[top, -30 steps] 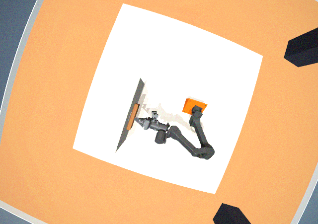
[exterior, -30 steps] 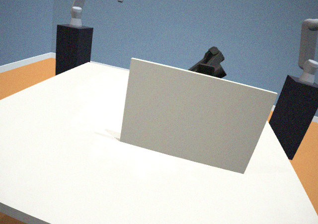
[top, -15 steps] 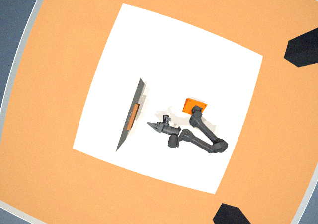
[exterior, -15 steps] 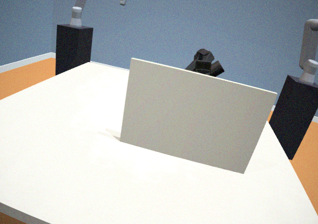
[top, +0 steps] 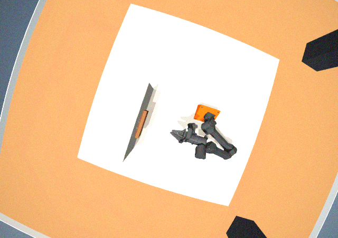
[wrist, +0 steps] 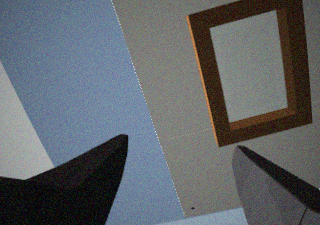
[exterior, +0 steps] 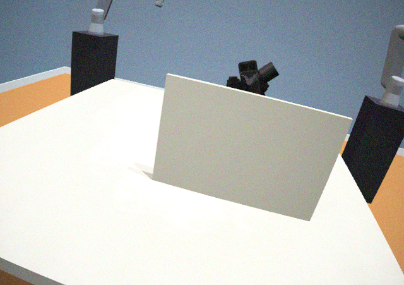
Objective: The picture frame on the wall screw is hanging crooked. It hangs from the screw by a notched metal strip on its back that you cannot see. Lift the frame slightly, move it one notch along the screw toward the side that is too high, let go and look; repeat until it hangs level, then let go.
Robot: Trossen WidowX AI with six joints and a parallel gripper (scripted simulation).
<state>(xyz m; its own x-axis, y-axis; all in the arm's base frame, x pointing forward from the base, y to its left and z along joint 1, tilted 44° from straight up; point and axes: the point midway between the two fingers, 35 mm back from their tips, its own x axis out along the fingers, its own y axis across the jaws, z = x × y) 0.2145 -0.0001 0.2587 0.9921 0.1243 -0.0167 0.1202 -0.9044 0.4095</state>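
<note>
On my bench [top: 185,47] [exterior: 81,210], left to right from the top: wall [top: 149,92] [exterior: 247,148] [wrist: 155,60], one, upright; frame [top: 141,124] [wrist: 204,80], one, brown, on the wall's arm-side face; my jaws [top: 177,134], parted a bit past midway, holding nothing, well apart from the frame; arm [top: 222,141] [exterior: 249,76], one, dark, bent; base plate [top: 203,110], one, orange.

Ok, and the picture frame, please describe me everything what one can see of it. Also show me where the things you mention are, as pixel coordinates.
The picture frame [top: 141,124] [wrist: 200,77] is a brown, wood-looking rectangle with a paler edge and a plain grey centre set back inside. It hangs on the robot's side of the upright panel, hidden from the exterior view. The pincer [top: 171,132] [wrist: 182,141] is open, away from it. Its levelness I cannot tell.
</note>
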